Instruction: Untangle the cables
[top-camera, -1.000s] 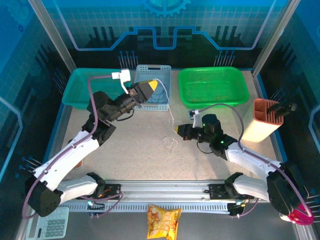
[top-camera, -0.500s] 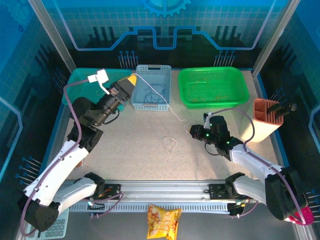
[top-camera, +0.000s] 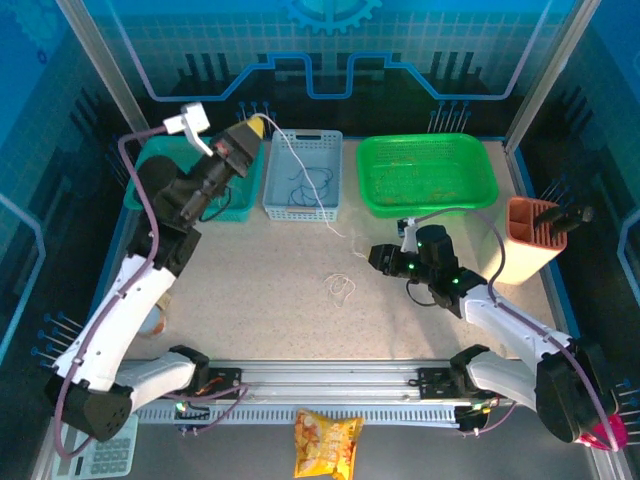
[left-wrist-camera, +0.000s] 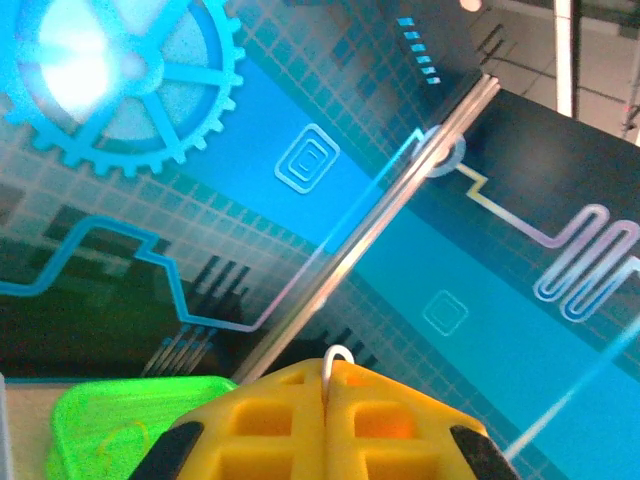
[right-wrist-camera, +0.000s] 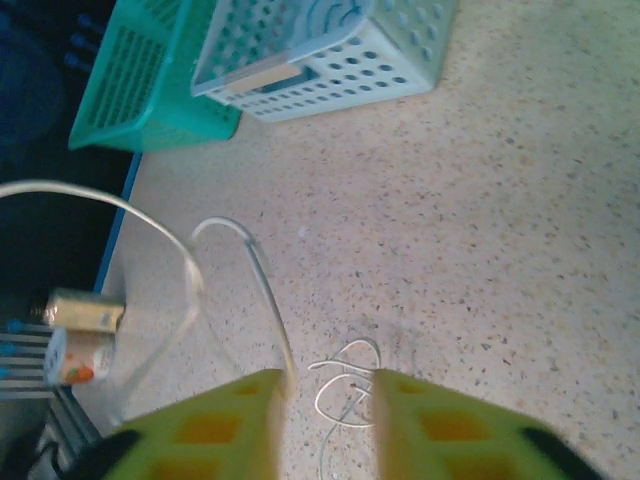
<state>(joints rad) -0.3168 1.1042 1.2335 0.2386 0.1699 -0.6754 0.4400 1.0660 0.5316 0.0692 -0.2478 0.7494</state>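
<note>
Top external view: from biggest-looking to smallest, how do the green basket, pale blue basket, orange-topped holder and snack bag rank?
1. green basket
2. pale blue basket
3. orange-topped holder and snack bag: they look about alike. The holder stands upright, nearer the camera, so I won't rank these two.

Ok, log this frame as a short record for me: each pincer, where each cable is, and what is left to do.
left pincer: raised above the baskets, shut on the white cable
right pincer: over the table, jaws apart, white cable passing one finger
white cable: strung from the left pincer across the light-blue basket towards the right pincer
cream loops: on the table near the right pincer, not held
dark blue cable: inside the light-blue basket
left to do: cream loops
</note>
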